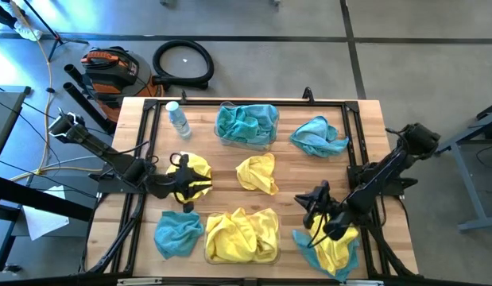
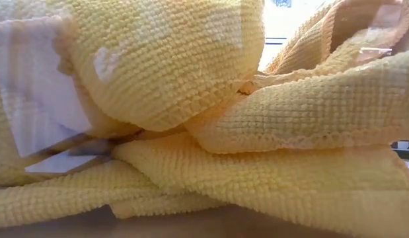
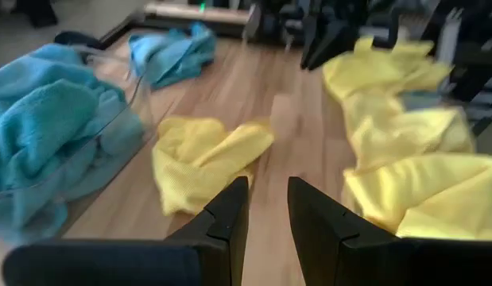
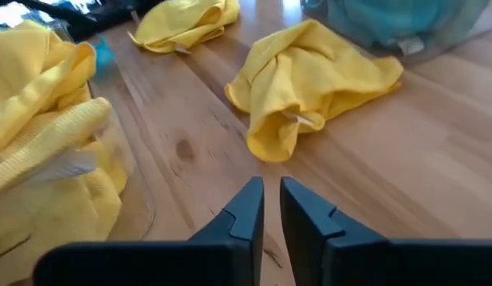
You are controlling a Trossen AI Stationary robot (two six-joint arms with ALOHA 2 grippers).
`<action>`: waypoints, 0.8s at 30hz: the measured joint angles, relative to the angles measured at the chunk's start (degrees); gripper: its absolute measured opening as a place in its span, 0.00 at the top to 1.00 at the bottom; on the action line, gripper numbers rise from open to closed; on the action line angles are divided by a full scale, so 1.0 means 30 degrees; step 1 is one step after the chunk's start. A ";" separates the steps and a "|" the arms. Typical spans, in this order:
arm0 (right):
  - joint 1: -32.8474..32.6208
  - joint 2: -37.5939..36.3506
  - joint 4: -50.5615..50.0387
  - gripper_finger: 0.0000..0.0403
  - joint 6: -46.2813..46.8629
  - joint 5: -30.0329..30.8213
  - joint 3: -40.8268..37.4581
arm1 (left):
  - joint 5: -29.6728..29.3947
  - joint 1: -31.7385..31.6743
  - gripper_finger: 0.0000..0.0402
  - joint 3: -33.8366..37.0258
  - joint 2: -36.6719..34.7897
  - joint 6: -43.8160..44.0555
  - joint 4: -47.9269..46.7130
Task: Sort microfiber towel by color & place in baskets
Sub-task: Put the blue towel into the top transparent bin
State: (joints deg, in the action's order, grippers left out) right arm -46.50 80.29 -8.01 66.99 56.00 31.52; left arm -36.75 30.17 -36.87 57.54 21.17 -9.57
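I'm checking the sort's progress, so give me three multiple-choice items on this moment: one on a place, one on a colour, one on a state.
1. Where does the water bottle stand?
A. Inside a basket
B. On the table beside the teal-filled basket
C. On the floor

2. What colour are the cloths in the other basket?
A. Yellow
B. Teal
C. White

3. How is the middle yellow cloth?
A. Clamped in a gripper
B. Folded in a basket
C. Lying loose on the wood

Answers:
1 B: the water bottle is upright next to the teal-filled basket.
2 A: the other basket holds only yellow cloths.
3 C: the middle yellow cloth lies crumpled between the baskets. The left gripper and right gripper are both clear of it.
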 joint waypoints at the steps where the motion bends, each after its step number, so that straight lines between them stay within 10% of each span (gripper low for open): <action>1: 0.0000 -0.0143 0.1162 0.91 -0.0125 0.0016 -0.0717 | 0.0011 0.0003 0.82 -0.0719 0.0397 0.0234 -0.1101; 10: 0.0000 -0.0371 0.5190 0.95 -0.0346 -0.0216 -0.3341 | 0.1812 0.1421 0.89 -0.6493 0.4138 0.6651 -1.1309; 24: -0.0015 -0.0371 0.5378 0.95 -0.0346 -0.1390 -0.3173 | 0.6127 0.5835 1.00 -0.7502 0.6975 1.9200 -1.3917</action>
State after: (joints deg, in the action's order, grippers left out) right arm -46.54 79.18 8.12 65.95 51.83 22.00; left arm -18.37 47.68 -59.37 78.47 78.77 -51.32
